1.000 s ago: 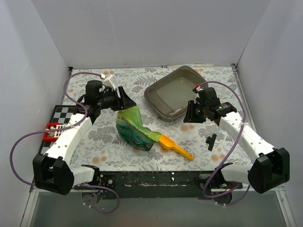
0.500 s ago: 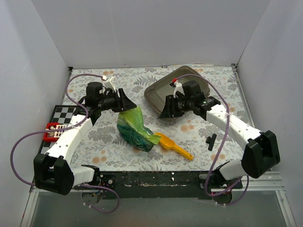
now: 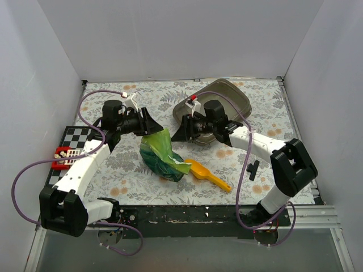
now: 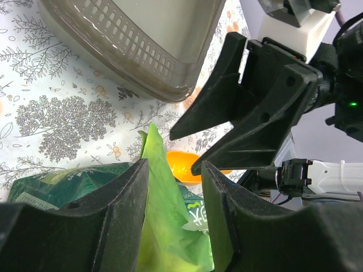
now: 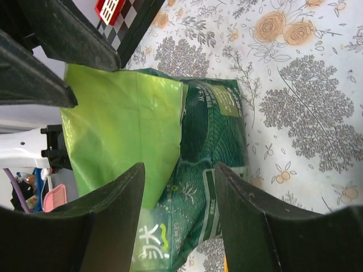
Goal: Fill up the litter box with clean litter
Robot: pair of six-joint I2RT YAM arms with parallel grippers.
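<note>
Nearest the arm bases, a yellow scoop [image 3: 211, 177] lies on the floral desk [image 3: 122, 173], nearer than both tools and to their right. Its bowl is just beside the foot of the green bag [image 3: 161, 157]. A small black part [image 3: 253, 169] lies further right, well apart from either tool. A chequered board [image 3: 76, 139] lies out to the left of the left tool, beside its arm. The bag stands slumped between the two arms with its pale green flap upright. The left tool [image 4: 173, 170] is at that flap. The flap's edge runs up between its two fingers, which stand part-way apart, and I cannot tell whether they pinch it. The right tool [image 5: 178, 170] faces the left one across the flap. It is released, its fingers spread in a wide V with nothing between them and their tips just beside the flap. The litter box [image 3: 233, 86] sits behind the right tool, toward the far right of the desk, its slotted wall close to that tool's wrist
</note>
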